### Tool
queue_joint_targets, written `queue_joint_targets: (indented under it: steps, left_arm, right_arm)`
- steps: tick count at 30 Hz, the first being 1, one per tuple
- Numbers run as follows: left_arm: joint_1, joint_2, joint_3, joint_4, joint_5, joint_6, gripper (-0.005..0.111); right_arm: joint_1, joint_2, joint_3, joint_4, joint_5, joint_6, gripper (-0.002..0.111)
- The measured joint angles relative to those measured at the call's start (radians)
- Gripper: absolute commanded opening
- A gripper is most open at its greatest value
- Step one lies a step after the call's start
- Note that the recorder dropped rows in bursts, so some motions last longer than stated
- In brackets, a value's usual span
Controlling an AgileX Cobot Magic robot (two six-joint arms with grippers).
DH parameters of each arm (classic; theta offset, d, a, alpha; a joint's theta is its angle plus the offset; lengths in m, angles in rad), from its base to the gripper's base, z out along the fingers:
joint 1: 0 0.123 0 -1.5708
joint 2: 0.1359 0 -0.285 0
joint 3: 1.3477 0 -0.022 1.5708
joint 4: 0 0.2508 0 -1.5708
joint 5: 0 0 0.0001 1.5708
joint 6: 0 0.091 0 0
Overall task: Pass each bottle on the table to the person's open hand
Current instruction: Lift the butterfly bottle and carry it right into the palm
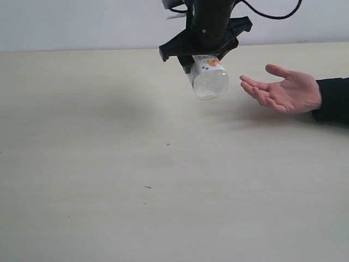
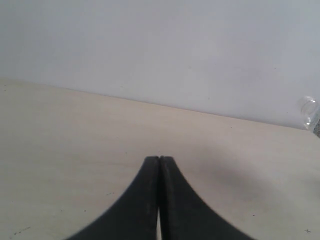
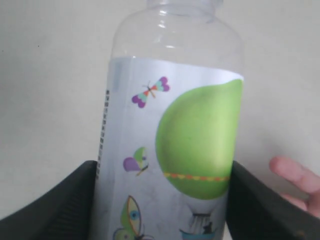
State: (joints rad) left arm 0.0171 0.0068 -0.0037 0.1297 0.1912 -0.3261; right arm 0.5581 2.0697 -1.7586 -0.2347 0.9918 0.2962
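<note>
The right claw [image 1: 200, 59] is clamped on a green-labelled bottle [image 1: 210, 81], held just below it and clear of the table [image 1: 109, 174], with the person's open hand [image 1: 289, 91] empty just beside. The left claw [image 2: 159, 167] is pressed together on nothing. No other bottle shows on the table, so this may be the last, though its edges are cropped; carrying it over the palm and releasing are left to do.
</note>
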Motion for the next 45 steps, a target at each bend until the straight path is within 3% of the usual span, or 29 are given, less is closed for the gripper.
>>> queue_joint_targets:
  steps: [15, 23, 36, 45]
  left_arm:
    - [0.0, 0.0, 0.0, 0.0, 0.0, 0.0, 0.0]
    - [0.0, 0.0, 0.0, 0.0, 0.0, 0.0, 0.0]
    - [0.0, 0.0, 0.0, 0.0, 0.0, 0.0, 0.0]
    - [0.0, 0.0, 0.0, 0.0, 0.0, 0.0, 0.0]
  right_arm:
    - [-0.006, -0.629, 0.384, -0.016, -0.066, -0.049, 0.0]
    - [-0.147, -0.853, 0.486, -0.01, -0.014, -0.111, 0.0]
    - [-0.413, -0.814, 0.673, 0.262, -0.033, -0.394, 0.0]
    - [-0.449, -0.647, 0.737, 0.343, -0.106, -0.492, 0.0]
